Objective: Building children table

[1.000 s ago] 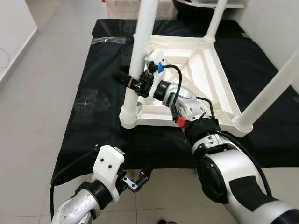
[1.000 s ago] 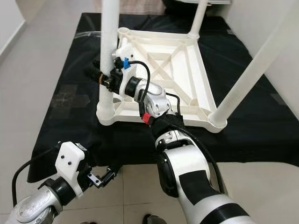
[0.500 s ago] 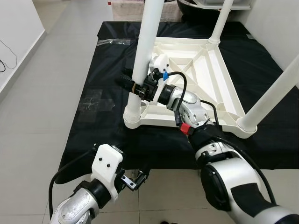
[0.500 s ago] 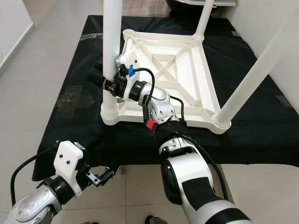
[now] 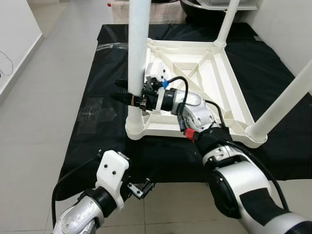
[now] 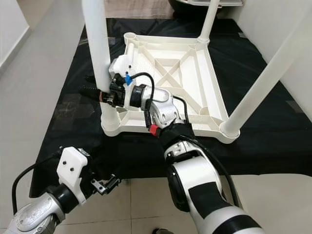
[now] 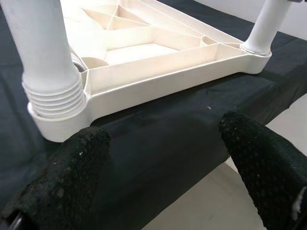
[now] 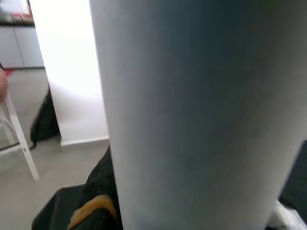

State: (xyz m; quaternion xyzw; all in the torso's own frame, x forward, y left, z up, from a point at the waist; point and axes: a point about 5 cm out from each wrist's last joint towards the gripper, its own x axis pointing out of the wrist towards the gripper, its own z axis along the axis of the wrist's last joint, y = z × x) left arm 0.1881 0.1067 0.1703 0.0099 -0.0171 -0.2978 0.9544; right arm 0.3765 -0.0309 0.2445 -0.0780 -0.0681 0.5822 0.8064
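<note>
The white children's table top [image 5: 195,73] lies upside down on a black cloth [image 5: 97,87] spread over a raised table. Legs already stand in its corners at about 1 o'clock [image 5: 225,22] and 4 o'clock [image 5: 287,100]. At about 8 o'clock the right claw [image 5: 130,97] pinches a third leg [image 5: 137,53], its two black fingers clamped on either side of the tube just above the ribbed, threaded end, which sits in the corner socket [image 7: 57,122]. The leg looks close to upright, and its threads are not fully sunk in.

The step in hand appears to be seating this leg. Next it likely needs turning while kept plumb, so the threads bite without crossing.

The left claw [image 7: 163,163] hangs low off the cloth's near edge, fingers spread and holding nothing.
</note>
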